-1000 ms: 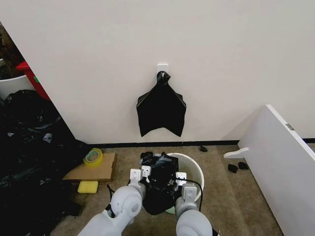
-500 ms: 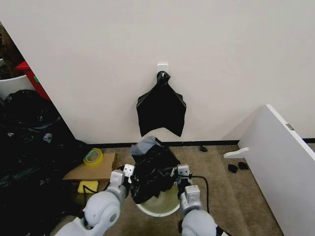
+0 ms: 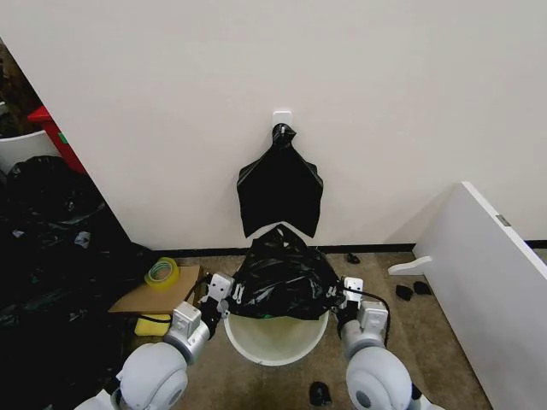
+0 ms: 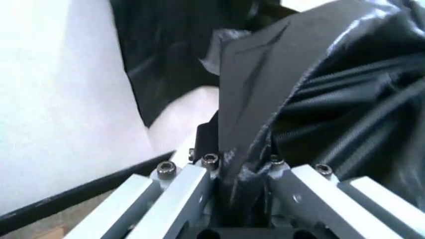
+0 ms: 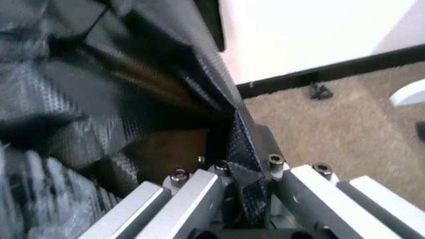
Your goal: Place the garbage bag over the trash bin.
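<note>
The garbage bag (image 3: 282, 275) is a glossy black sheet stretched wide between my two grippers, hanging over the far half of the trash bin (image 3: 273, 346). The cream-white bin stands on the carpet just before me, its near rim and inside showing. My left gripper (image 3: 229, 290) is shut on the bag's left edge; in the left wrist view the plastic (image 4: 265, 124) is pinched between the fingers. My right gripper (image 3: 340, 295) is shut on the bag's right edge, and the plastic (image 5: 242, 144) runs between its fingers too.
A flat black bag bundle (image 3: 279, 190) hangs from a white hook (image 3: 281, 115) on the wall behind. A heap of black plastic (image 3: 51, 282) fills the left. A cardboard piece (image 3: 158, 295) with a tape roll (image 3: 161, 272), a yellow sponge (image 3: 152, 325) and a white board (image 3: 487, 282) flank the bin.
Both grippers have spread apart and pulled the bag from a bunched lump into a wide sheet, raised over the bin's far side. The bin's opening now shows beneath it.
</note>
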Controlling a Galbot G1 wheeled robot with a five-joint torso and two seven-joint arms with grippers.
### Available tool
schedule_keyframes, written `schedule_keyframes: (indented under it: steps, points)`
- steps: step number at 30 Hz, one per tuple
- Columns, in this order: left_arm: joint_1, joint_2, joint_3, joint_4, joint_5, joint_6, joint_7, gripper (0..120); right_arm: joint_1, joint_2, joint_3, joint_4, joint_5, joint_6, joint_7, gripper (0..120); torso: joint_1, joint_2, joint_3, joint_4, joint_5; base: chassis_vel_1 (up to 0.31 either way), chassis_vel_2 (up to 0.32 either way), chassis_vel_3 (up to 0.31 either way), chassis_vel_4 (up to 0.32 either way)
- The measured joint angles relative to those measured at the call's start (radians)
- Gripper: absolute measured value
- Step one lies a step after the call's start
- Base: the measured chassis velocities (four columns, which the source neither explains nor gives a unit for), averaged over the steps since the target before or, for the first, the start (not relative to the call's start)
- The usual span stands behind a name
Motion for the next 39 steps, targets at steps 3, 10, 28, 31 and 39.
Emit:
schedule_keyframes:
  steps: [3, 10, 28, 31, 39]
  points:
    - [-0.011, -0.019, -0.008, 0.005, -0.04, -0.005, -0.027, 1, -0.046, 0.006, -0.029, 0.058, -0.01, -0.001, 0.003, 0, 0.0, 0.0, 0.0, 0.0001, 0.0002, 0.0, 0.0, 0.0, 0.0]
    - [-0.031, -0.055, -0.016, 0.038, -0.116, 0.004, -0.086, 1, -0.128, 0.016, -0.093, 0.095, -0.051, 0.005, -0.019, 0, 0.0, 0.0, 0.0, 0.0001, 0.0003, 0.0, 0.0, 0.0, 0.0]
    - [-0.032, -0.031, -0.041, 0.115, 0.046, -0.036, -0.019, 0, -0.063, 0.017, 0.002, 0.025, -0.136, 0.136, -0.104, 0, 0.0, 0.0, 0.0, 0.0004, 0.0001, 0.0, 0.0, 0.0, 0.0]
    - [-0.029, -0.024, -0.047, 0.135, 0.111, -0.084, 0.018, 0, -0.056, 0.015, 0.036, 0.022, -0.133, 0.157, -0.117, 0, 0.0, 0.0, 0.0, 0.0002, 0.0002, 0.0, 0.0, 0.0, 0.0]
    - [-0.025, -0.014, -0.075, 0.158, 0.158, -0.172, 0.096, 0, -0.046, 0.014, 0.089, -0.002, -0.065, 0.159, -0.118, 0, 0.0, 0.0, 0.0, 0.0001, 0.0003, 0.0, 0.0, 0.0, 0.0]
